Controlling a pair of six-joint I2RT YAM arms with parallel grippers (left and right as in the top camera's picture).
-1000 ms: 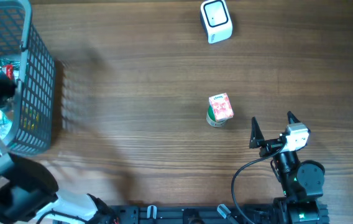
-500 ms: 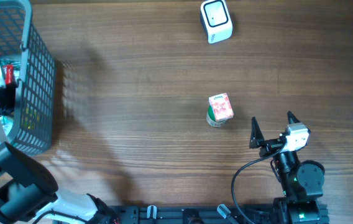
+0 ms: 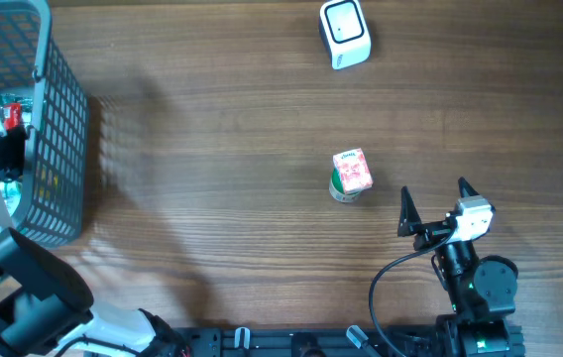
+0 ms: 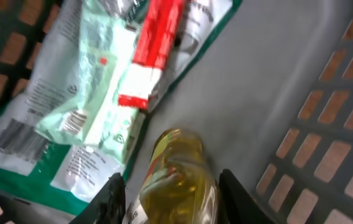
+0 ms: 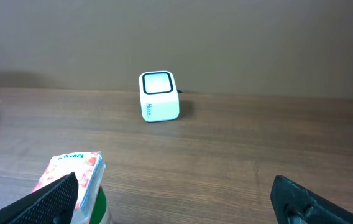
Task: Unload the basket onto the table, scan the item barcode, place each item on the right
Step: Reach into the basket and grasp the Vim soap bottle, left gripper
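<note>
**Left wrist view: bottle being taken up inside the basket**

Down in the basket (image 3: 63,119), at the left edge of the tabletop (image 3: 212,149), a bottle (image 4: 179,180) of yellow liquid is flanked by the left fingers (image 4: 113,198). One finger is set on each side, close against it, but whether it is firmly pinched cannot be told. Green and red packets (image 4: 96,93) are seen lying just beside it on the basket floor.

The pick-up step is judged to be in hand, and the scan itself is not yet done. The right fingers (image 3: 405,210) are held spread wide and empty near the front edge, close to a pink box (image 3: 352,171) resting on a green can.

Next, a secure pinch is called for, then a straight lift clear of the basket wall. After that the barcode is to be turned toward the white scanner (image 3: 345,34) at the far edge, well apart from the basket.
</note>
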